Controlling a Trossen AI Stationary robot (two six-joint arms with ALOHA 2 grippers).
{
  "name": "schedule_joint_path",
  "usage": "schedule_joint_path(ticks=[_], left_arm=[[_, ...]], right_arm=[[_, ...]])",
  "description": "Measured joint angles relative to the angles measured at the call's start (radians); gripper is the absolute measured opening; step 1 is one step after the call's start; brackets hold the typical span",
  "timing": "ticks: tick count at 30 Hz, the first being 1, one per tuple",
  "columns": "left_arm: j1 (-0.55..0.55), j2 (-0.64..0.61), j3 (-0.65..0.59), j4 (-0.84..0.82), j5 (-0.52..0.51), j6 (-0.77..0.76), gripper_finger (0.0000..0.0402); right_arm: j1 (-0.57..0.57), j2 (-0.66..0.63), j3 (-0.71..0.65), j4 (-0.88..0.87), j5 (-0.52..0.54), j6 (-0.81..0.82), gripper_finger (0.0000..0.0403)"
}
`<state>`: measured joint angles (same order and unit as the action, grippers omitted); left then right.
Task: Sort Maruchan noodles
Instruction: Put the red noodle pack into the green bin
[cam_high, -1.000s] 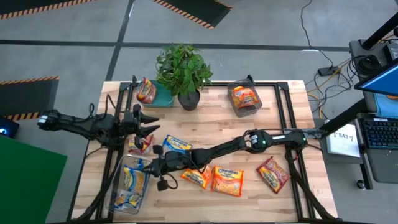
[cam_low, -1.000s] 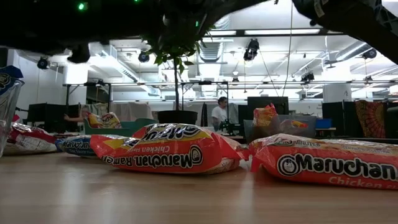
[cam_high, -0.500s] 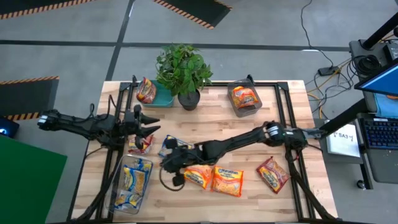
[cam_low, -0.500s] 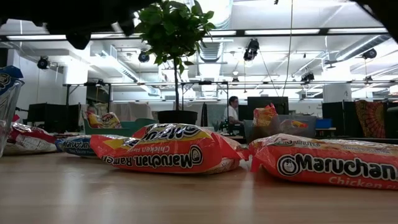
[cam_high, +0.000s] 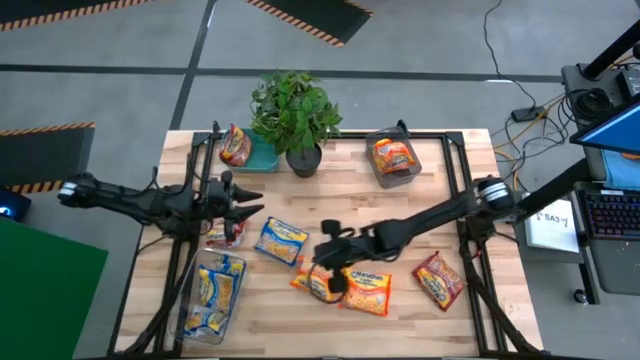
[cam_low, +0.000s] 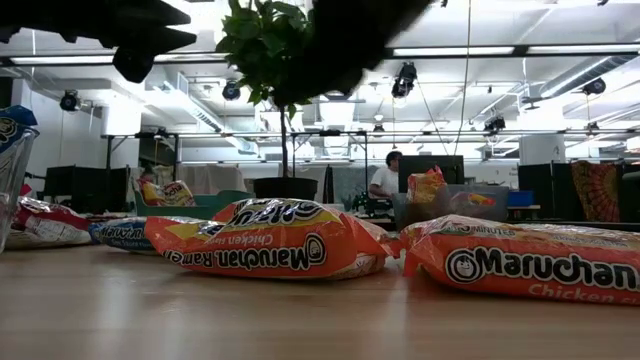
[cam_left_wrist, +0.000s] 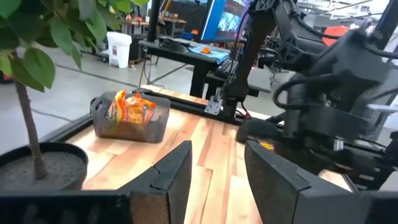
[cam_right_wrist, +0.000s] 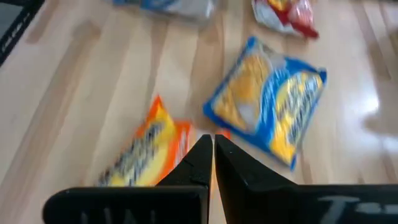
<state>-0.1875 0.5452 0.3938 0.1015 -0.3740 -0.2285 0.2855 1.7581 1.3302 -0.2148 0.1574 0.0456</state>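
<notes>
Fingers of my right arm are pressed together with nothing between them, hovering over the middle of the surface above an orange packet. Just beside it lies the blue-and-yellow packet, flat on the wood, apart from the fingers. More orange and red packets sit nearby. On my left arm the fingers stand partly apart, holding nothing, up by the plant pot. One clear bin holds an orange packet, another blue-and-yellow ones.
</notes>
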Motion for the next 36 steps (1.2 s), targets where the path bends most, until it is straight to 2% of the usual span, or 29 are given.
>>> schedule_joint_path(ticks=[6,10,14,19,24,28,36], left_arm=[[0.0,0.121,0.054,-0.035,0.0,-0.09,0.0126],[0.0,0.219,0.11,-0.143,-0.01,-0.221,0.0122],[0.0,0.329,0.192,-0.405,-0.012,-0.415,0.0117],[0.0,0.468,0.351,-0.85,-0.01,-0.667,0.0111],[0.0,0.608,0.477,-1.14,0.033,-0.793,0.0102],[0.0,0.709,0.531,-1.233,0.104,-0.836,0.009],[0.0,0.866,0.57,-1.246,0.156,-0.839,0.009]], right_arm=[[-0.002,-0.138,-0.183,0.014,0.011,-0.007,0.0009],[-0.002,-0.227,-0.292,0.059,0.079,-0.045,0.0009],[-0.003,-0.307,-0.407,0.162,0.12,-0.093,0.0009],[-0.013,-0.403,-0.508,0.309,0.132,-0.172,0.0009],[-0.034,-0.497,-0.545,0.364,0.134,-0.26,0.0009],[-0.048,-0.572,-0.546,0.362,0.134,-0.33,0.0009],[-0.053,-0.71,-0.546,0.339,0.132,-0.387,0.0009]])
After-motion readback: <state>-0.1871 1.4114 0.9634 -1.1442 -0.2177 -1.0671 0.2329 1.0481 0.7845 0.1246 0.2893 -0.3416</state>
